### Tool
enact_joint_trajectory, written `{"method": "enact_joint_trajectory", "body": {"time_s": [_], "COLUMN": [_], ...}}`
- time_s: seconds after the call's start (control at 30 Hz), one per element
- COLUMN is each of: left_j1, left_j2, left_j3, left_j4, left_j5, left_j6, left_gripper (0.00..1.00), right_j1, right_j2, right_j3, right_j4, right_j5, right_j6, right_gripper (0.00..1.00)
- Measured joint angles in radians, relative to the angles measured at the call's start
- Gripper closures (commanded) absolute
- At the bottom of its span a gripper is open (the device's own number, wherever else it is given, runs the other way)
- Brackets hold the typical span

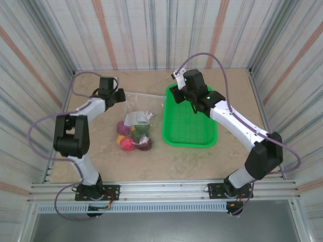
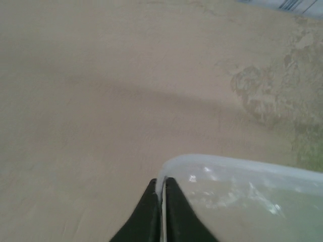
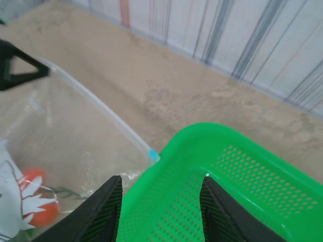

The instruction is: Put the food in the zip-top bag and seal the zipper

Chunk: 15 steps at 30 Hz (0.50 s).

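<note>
Left end effector (image 2: 161, 184): low, pinching zip-top bag (image 2: 242, 201) edge | right end effector (image 3: 160, 182): spread above basket (image 3: 252, 171) rim

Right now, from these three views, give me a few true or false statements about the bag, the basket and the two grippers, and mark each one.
1. The left gripper is shut on the edge of the zip-top bag. True.
2. The right gripper is clamped on the slider tab. False: its fingers are open over the green basket, apart from the tab.
3. The food lies in the green basket. False: it lies bunched left of the basket, seen through the bag's plastic.
4. The slider tab sits at the end of the zipper that is beside the basket's rim. True.
</note>
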Motion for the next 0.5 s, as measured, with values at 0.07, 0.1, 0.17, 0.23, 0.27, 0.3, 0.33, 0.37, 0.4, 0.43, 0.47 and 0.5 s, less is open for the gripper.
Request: {"method": "enact_joint_trajectory", "body": {"time_s": [0.07,0.1,0.17,0.23,0.27,0.3,0.33,0.37,0.4,0.43,0.47,0.5], "left_j1": [0.0,0.0,0.001,0.001,0.0,-0.003,-0.005,-0.011,-0.019,-0.027,-0.038,-0.049], "left_j2": [0.069,0.08,0.074,0.042,0.007,-0.038,-0.087,-0.154,-0.232,-0.298,-0.388,-0.479], "left_j3": [0.073,0.08,0.067,0.038,0.015,-0.01,-0.038,-0.07,-0.103,-0.132,-0.172,-0.216], "left_j4": [-0.005,-0.003,-0.008,-0.006,-0.007,-0.007,-0.003,0.003,0.017,0.041,0.072,0.115], "left_j5": [0.023,0.022,0.018,0.009,-0.005,-0.018,-0.032,-0.04,-0.042,-0.04,-0.039,-0.04], "left_j6": [0.012,0.021,0.037,0.053,0.06,0.064,0.072,0.083,0.098,0.111,0.125,0.135], "left_gripper": [0.59,0.54,0.31,0.01,0.01,0.01,0.01,0.01,0.01,0.01,0.01,0.01], "right_j1": [-0.008,-0.023,-0.06,-0.102,-0.124,-0.149,-0.168,-0.191,-0.221,-0.251,-0.283,-0.316], "right_j2": [-0.067,-0.112,-0.197,-0.278,-0.312,-0.349,-0.372,-0.4,-0.424,-0.442,-0.459,-0.47], "right_j3": [-0.021,-0.043,-0.089,-0.134,-0.153,-0.175,-0.191,-0.213,-0.235,-0.257,-0.282,-0.307], "right_j4": [0.001,0.002,-0.002,-0.006,-0.012,-0.018,-0.023,-0.029,-0.034,-0.039,-0.047,-0.053], "right_j5": [0.024,0.029,0.042,0.057,0.068,0.081,0.092,0.107,0.115,0.123,0.131,0.146], "right_j6": [0.016,0.026,0.04,0.042,0.043,0.047,0.052,0.065,0.076,0.09,0.109,0.134], "right_gripper": [0.43,0.34,0.06,0.01,0.01,0.01,0.01,0.01,0.01,0.01,0.01,0.01]}}
